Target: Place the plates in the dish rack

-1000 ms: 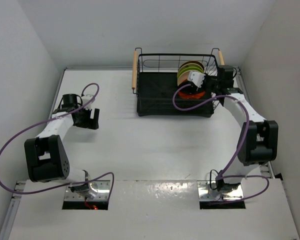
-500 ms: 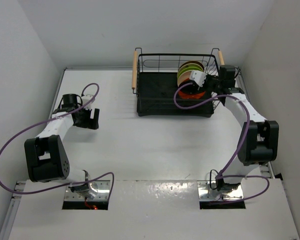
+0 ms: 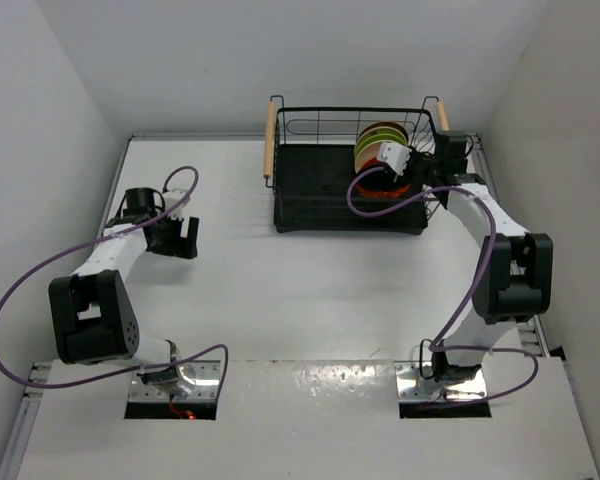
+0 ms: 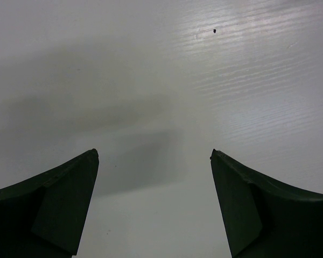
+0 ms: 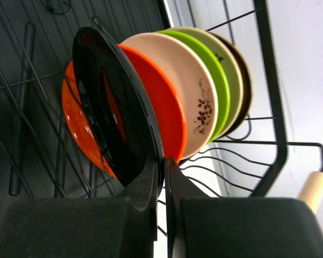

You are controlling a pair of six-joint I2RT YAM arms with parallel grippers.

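The right gripper [image 5: 163, 161] pinches the rim of the glossy black plate [image 5: 110, 102], its fingers all but closed on it; the plate stands on edge in the dish rack [image 3: 315, 190], seemingly touching the orange plate [image 5: 169, 115]; four more plates stand behind; the left gripper [image 4: 153, 156] hangs wide open over the white table [image 4: 151, 64].

You see: glossy black plate [image 5: 116, 113], orange plate [image 5: 169, 115], cream plate [image 5: 188, 86] with dark floral sprig, lime green plate [image 5: 222, 91], beige plate [image 5: 236, 75], brown-edged plate [image 5: 247, 80], black wire rack [image 5: 270, 80].
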